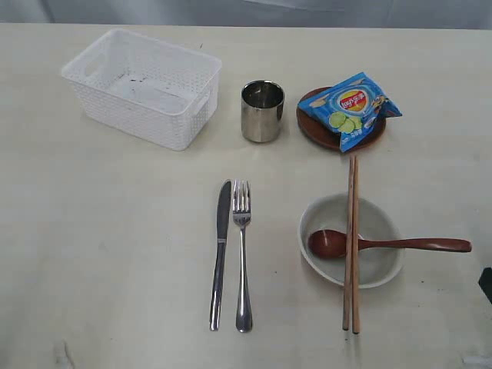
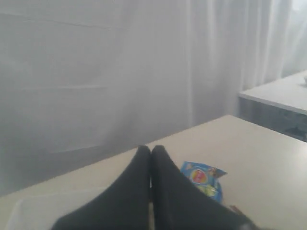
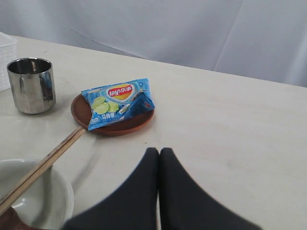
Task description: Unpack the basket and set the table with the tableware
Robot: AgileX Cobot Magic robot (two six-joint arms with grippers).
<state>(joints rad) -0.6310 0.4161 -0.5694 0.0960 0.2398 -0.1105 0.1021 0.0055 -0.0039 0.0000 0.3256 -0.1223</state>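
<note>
**A:** Outside view first. Where are the edges?

**B:** The table's (image 1: pixel 100 246) far edge runs along the top, close behind the basket (image 1: pixel 146 123), which sits far left with its floor showing. The cup (image 1: pixel 262 111) stands just right of it, not touching. Next comes the plate (image 1: pixel 311 127), with the bag (image 1: pixel 350 109) lying on it.

**A:** And the room to move?

**B:** There is broad bare tabletop left of the knife (image 1: pixel 221 254) and fork (image 1: pixel 243 261), which lie side by side near the middle. A bare strip separates the fork from the bowl (image 1: pixel 377 223). The chopsticks (image 1: pixel 352 246) lie across the bowl, their far ends nearly at the plate. The spoon (image 1: pixel 400 244) has its head in the bowl and its handle out toward the right edge.

**A:** Left wrist view?

**B:** The left pincer (image 2: pixel 151 152) has its jaws pressed together with nothing between them. The bag lies beyond it, and a white blur, probably the basket, sits low beside it. The table's edge runs past the bag, with curtain behind.

**A:** Right wrist view?

**B:** The right pincer (image 3: pixel 159 153) is closed tip to tip and holds nothing. It is over bare table, near the plate but apart from it. Open tabletop runs from there to the far edge.
</note>
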